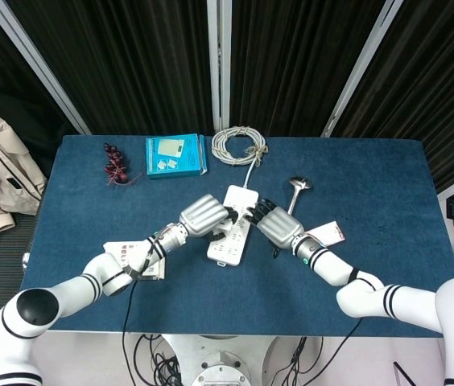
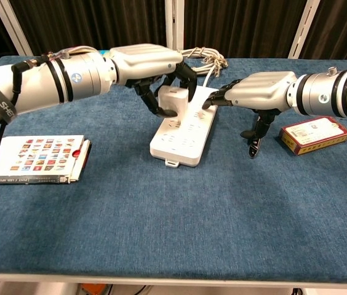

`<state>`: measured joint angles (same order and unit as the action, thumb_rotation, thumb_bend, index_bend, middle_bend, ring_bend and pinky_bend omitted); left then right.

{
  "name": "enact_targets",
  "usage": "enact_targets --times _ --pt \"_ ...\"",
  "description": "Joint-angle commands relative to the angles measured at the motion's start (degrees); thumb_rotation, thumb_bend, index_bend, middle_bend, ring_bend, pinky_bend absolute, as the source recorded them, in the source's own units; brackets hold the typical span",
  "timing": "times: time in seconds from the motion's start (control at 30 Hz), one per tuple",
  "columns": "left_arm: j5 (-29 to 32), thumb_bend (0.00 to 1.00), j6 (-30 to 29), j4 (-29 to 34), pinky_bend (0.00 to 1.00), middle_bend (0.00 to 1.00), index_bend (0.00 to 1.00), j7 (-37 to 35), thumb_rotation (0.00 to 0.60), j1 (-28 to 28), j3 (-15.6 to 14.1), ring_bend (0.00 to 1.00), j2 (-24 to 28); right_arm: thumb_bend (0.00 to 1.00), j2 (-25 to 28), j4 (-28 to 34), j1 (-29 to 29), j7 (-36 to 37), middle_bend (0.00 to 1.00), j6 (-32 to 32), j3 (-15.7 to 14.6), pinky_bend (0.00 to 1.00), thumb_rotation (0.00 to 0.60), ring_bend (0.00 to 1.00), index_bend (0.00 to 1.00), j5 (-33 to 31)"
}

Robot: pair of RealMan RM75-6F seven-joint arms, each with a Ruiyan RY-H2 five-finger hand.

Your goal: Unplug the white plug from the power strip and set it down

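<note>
The left robot hand (image 2: 155, 74) is gripping the white plug (image 2: 172, 99), fingers curling around it from above, and the plug is sitting just over the far part of the power strip (image 2: 183, 136); whether its prongs are out of the socket, the views are not telling. The right robot hand (image 2: 253, 92) is pressing its dark fingertips (image 2: 213, 99) against the strip's right edge, holding nothing, with other fingers hanging down beside the strip. The strip is lying near the middle of the counter (image 2: 223, 209), its cord running to a coil of white cable (image 1: 239, 145) at the far edge. A picture booklet (image 2: 32, 160) is resting toward the left edge, a red box (image 2: 315, 134) toward the right.
</note>
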<state>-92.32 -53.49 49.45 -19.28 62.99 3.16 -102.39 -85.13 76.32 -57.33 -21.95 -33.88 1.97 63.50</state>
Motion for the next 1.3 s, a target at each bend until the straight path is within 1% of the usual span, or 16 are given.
enact_targets --times 0.03,0.2,0.3,0.43,0.47,0.5,0.57,0.67,0.77,0.83,0.93,1.03,1.1,1.2,1.3 --pt "0.35 0.38 -2.23 0.95 0.88 0.73 0.63 1.47 0.6 -1.0 0.71 0.65 1.13 0.34 0.79 1.02 0.41 0.12 0.1 -1.24 0.32 0.0 0.6 0.0 0.17 -0.09" --pt "2.27 0.38 -5.17 4.09 0.84 0.69 0.59 4.77 0.6 -4.21 1.43 0.6 4.57 0.34 2.82 3.51 1.89 1.46 0.1 -4.58 1.02 0.0 0.6 0.0 0.17 1.08" --pt "4.27 0.37 -4.85 6.24 0.77 0.64 0.54 7.82 0.6 -6.56 1.16 0.53 6.68 0.34 4.6 5.55 2.98 1.79 0.1 -6.76 1.16 0.0 0.6 0.0 0.17 1.95" --pt "7.77 0.32 -2.23 9.11 0.59 0.52 0.4 11.09 0.6 -9.23 0.58 0.41 8.63 0.34 8.0 9.5 5.12 1.64 0.1 -10.36 0.98 0.0 0.6 0.0 0.17 2.73" --pt "8.53 0.29 -1.25 9.63 0.53 0.48 0.36 11.71 0.6 -9.63 0.38 0.36 8.94 0.34 8.91 10.59 5.74 1.58 0.1 -11.32 0.92 0.0 0.6 0.0 0.17 2.85" --pt "9.63 0.27 0.1 10.31 0.49 0.44 0.33 12.85 0.6 -10.08 0.19 0.33 9.36 0.34 10.18 12.16 6.63 1.57 0.1 -12.67 0.85 0.0 0.6 0.0 0.17 3.01" --pt "11.17 0.18 1.24 11.41 0.37 0.34 0.23 14.84 0.6 -10.81 0.2 0.24 9.84 0.34 12.19 14.71 8.15 1.84 0.1 -14.88 0.72 0.0 0.6 0.0 0.16 3.4" --pt "12.99 0.12 0.26 13.4 0.29 0.28 0.19 16.85 0.6 -12.63 0.69 0.18 10.45 0.34 15.78 18.8 11.19 2.76 0.09 -19.01 0.23 0.0 0.6 0.0 0.14 4.7" --pt "13.85 0.1 -3.05 16.17 0.24 0.24 0.16 16.82 0.6 -15.39 1.16 0.15 12.38 0.34 19.4 22.26 14.81 4.4 0.09 -23.48 -0.43 0.0 0.6 0.0 0.12 6.1" --pt "14.38 0.09 -6.94 18.55 0.23 0.23 0.16 15.96 0.6 -18.21 1.66 0.15 14.68 0.33 21.87 24.3 17.7 5.69 0.09 -26.99 -1.16 0.0 0.6 0.0 0.1 7.56" --pt "15.11 0.09 -13.45 21.95 0.23 0.23 0.15 15.52 0.6 -23.38 1.78 0.15 19.34 0.33 25.25 26.59 22.46 8.71 0.08 -32.23 -2.57 0.0 0.6 0.0 0.07 9.91" --pt "16.62 0.09 -19.81 25.11 0.22 0.23 0.16 16.75 0.6 -29.37 1.28 0.15 24.29 0.33 27.97 27.49 27.55 12.34 0.08 -37.48 -4.12 0.0 0.6 0.0 0.05 12.07" --pt "17.72 0.09 -23.34 27.48 0.21 0.23 0.16 16.99 0.6 -33.48 0.6 0.15 27.55 0.33 29.01 27.35 31.17 14.84 0.08 -41.25 -5.12 0.0 0.6 0.0 0.04 13.47" --pt "19.35 0.09 -27.77 30.17 0.2 0.23 0.16 18.23 0.6 -38.94 -0.48 0.15 31.09 0.33 29.12 26.36 36.08 17.62 0.07 -46.51 -6.23 0.0 0.6 0.0 0.02 15.21" --pt "20.09 0.09 -31.76 32.87 0.19 0.23 0.16 19.18 0.6 -43.68 -1.58 0.15 33.31 0.33 28.2 25.29 40.36 19.56 0.07 -51.02 -7.06 0.0 0.6 0.0 0.01 16.94"
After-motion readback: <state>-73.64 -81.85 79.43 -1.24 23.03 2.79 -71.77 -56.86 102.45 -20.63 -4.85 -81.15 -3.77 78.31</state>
